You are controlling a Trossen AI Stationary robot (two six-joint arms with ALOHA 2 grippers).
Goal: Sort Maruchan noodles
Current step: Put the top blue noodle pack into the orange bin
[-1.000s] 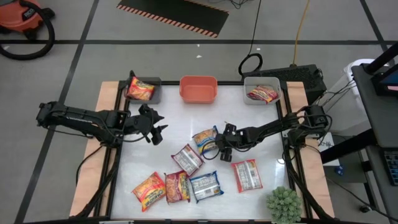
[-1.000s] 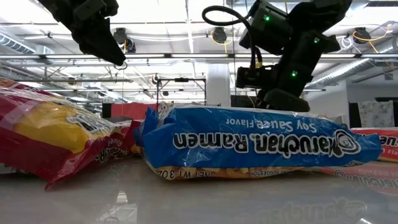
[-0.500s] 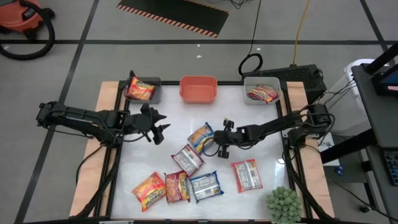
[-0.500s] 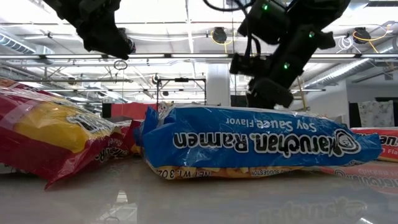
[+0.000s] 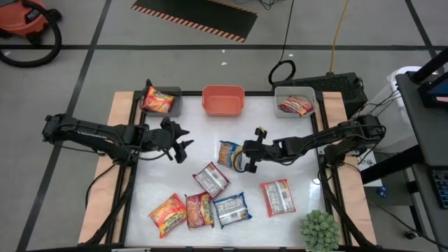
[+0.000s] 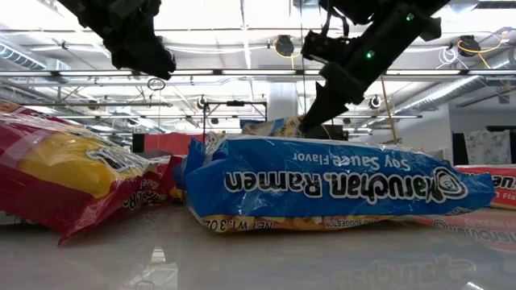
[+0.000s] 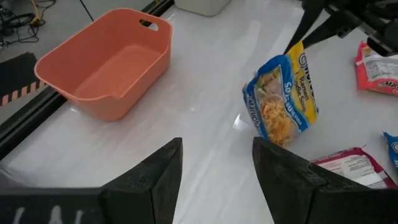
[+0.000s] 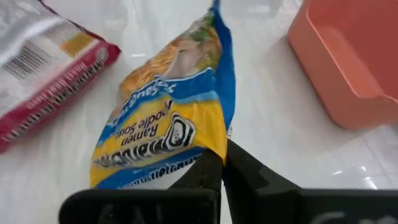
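Now, right end effector (image 5: 246,158): pinching the blue-and-yellow packet (image 5: 229,154), just tilted up off the tabletop (image 5: 294,168).
Left end effector (image 5: 183,148): spread, empty.
Meaning: handover likely next.

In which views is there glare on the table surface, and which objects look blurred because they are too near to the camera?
Low view: ceiling lights mirror in the glossy table; the near red-and-yellow packet looks soft. Left wrist view: a bright glare patch lies beside the blue-and-yellow packet; the left gripper is open and blurred. Right wrist view: the right gripper, shut on that packet, is blurred.
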